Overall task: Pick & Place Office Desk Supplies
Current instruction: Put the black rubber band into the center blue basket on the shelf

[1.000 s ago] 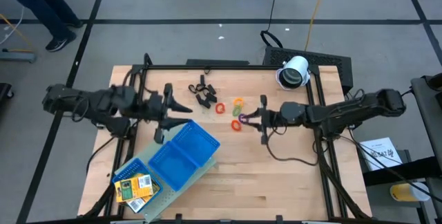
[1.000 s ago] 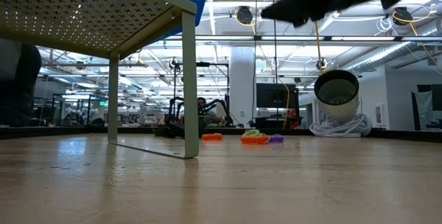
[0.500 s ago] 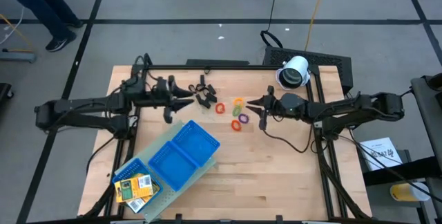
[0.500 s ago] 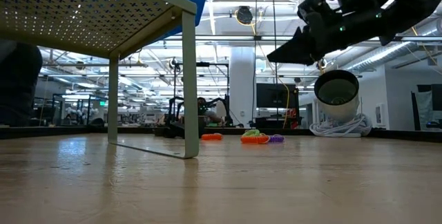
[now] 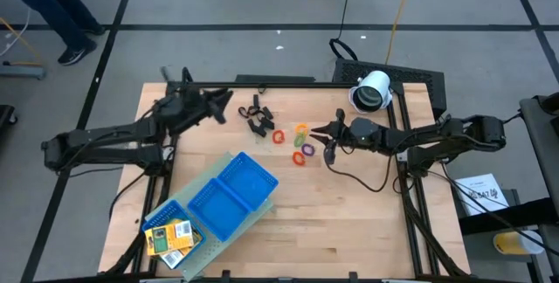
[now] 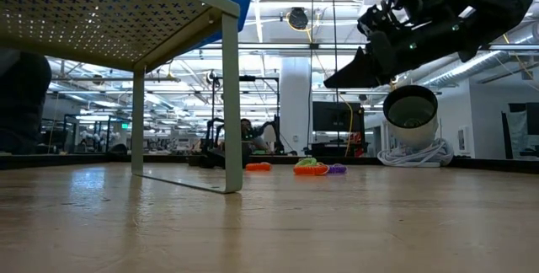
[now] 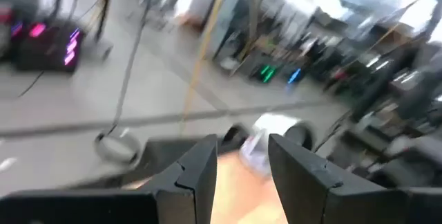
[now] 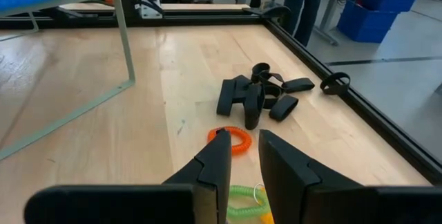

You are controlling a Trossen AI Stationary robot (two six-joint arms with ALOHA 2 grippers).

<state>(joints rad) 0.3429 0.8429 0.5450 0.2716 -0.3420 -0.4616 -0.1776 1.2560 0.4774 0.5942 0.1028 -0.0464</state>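
The right arm's dark two-finger gripper (image 5: 329, 136) hangs above the pale wooden table (image 5: 349, 222), its angular fingers (image 8: 215, 156) parted by a narrow gap with nothing between them. In its wrist view it points at a springy orange coil ring (image 8: 231, 139) lying flat on the wood, with a light green coil ring (image 8: 242, 200) nearer the fingers. From above, these belong to a small cluster of coloured plastic rings (image 5: 297, 141), red, orange, green, yellow and purple, just beside the gripper. Beyond them lies a loose heap of matte black clip-like pieces (image 5: 256, 116), some overlapping. The left arm's dark gripper (image 5: 224, 101) is raised near the table's far edge, close to that heap; its fingers (image 7: 197, 169) are slightly apart and empty. Nearer the front, a blue mesh plastic two-compartment tray (image 5: 229, 197) sits tilted on a perforated pale green metal stand (image 5: 179, 231), and two small yellow printed packs (image 5: 169, 237) lie in a blue basket beside it. A white cylindrical device (image 5: 372, 91) with a dark opening lies on its side at the far right corner.
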